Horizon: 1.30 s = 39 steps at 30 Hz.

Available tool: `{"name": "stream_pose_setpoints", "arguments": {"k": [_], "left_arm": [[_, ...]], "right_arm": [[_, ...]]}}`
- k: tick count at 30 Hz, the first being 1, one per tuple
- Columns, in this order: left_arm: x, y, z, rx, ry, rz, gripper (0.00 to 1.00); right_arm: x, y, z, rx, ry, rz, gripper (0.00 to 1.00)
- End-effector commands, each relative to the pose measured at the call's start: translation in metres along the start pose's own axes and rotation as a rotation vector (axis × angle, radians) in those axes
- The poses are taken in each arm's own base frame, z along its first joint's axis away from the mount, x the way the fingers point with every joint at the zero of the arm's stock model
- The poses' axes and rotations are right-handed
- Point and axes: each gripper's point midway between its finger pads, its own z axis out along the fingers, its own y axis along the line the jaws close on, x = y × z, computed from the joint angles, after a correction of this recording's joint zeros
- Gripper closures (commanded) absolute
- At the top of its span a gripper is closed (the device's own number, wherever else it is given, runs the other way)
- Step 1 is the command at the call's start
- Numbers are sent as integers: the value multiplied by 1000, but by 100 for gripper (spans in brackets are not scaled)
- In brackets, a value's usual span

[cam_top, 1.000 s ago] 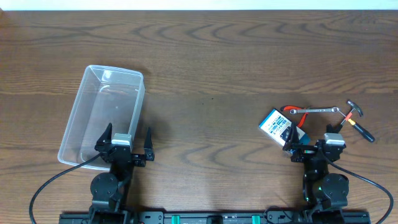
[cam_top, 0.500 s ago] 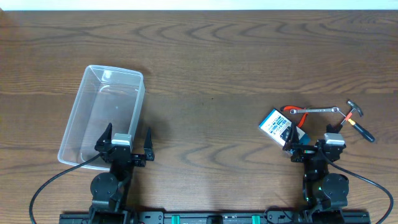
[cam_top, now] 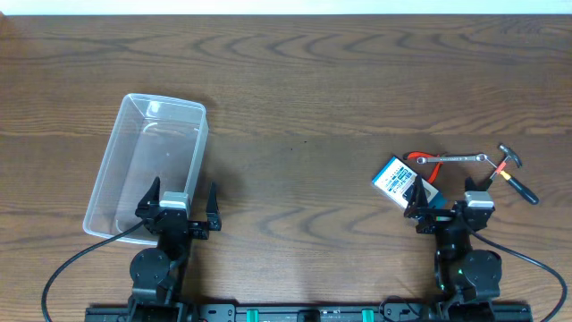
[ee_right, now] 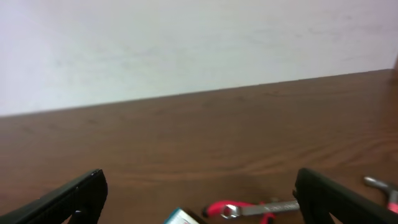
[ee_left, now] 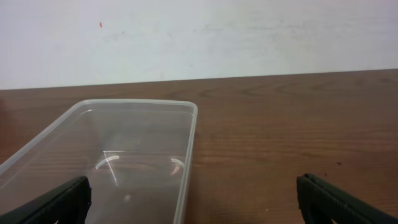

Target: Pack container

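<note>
Overhead view. The clear container (cam_top: pixel 147 165) lies on the left half of the table (cam_top: pixel 304 89). Its long axis is tilted slightly, the far end toward the centre and the near end at the left arm. The left gripper (cam_top: pixel 182 197) sits at that near end, jaws spread wide. One finger (cam_top: pixel 151 194) overlaps the container's near right corner and the other is over bare wood beside it. A dark cable (cam_top: pixel 80 252) loops from the arm base past the container's near left corner.

On the right half, well apart from the container, the right gripper (cam_top: pixel 443 191) is also spread wide and holds nothing. Just beyond it lies a cluster of things:
- a blue-and-white box (cam_top: pixel 396 176), with one finger overlapping its near corner;
- red-handled pliers (cam_top: pixel 425 162);
- a wrench (cam_top: pixel 452 159) lying across the pliers;
- a hammer (cam_top: pixel 517 178) with a black grip, farthest right.

Left wrist view. The container (ee_left: pixel 186 155) fills the lower left, its right wall running between the two fingertips; a white wall (ee_left: pixel 199 37) stands behind the table.

Right wrist view (blurred). Between the parted fingertips, the box corner (ee_right: pixel 181 216), the pliers (ee_right: pixel 217 208) and the wrench (ee_right: pixel 264 206) lie at the bottom edge.
</note>
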Motion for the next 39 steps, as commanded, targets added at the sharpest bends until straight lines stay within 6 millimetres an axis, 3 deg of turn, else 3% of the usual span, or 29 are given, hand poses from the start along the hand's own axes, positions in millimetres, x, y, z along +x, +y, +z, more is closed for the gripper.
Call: {"name": "stream_pose_setpoints", "arguments": {"k": [1, 6, 12, 16, 21, 24, 28, 34, 36, 37, 38, 39], "left_arm": [[18, 8, 2, -44, 50, -6, 2], [-15, 13, 0, -65, -32, -257, 2], [-82, 25, -1, -133, -29, -250, 2], [-122, 29, 19, -161, 48, -188, 2], [-151, 33, 54, -201, 273, -167, 2], [-155, 36, 67, -225, 467, -152, 2], [-146, 37, 60, -241, 727, -129, 2], [-118, 37, 73, -249, 847, -118, 2], [-115, 43, 87, -264, 836, -128, 5], [-113, 50, 95, -285, 831, -132, 29], [-109, 60, 102, -323, 826, -145, 47], [-104, 73, 110, -379, 819, -186, 56]], "right_arm": [[-3, 16, -1, -88, -8, 97, 1], [-37, 28, -5, -145, -94, 91, 1], [-65, 36, 5, -131, 24, -82, 1], [-83, 53, 28, -182, 135, -177, 1], [-82, 66, 57, -221, 373, -168, 1], [-72, 65, 69, -204, 540, -160, 1], [-57, 64, 76, -190, 695, -149, 1], [-45, 63, 78, -189, 752, -143, 2], [-45, 63, 78, -188, 752, -144, 11], [-45, 63, 78, -188, 753, -144, 15], [-45, 63, 78, -188, 754, -144, 18], [-44, 63, 77, -188, 756, -143, 20]]}}
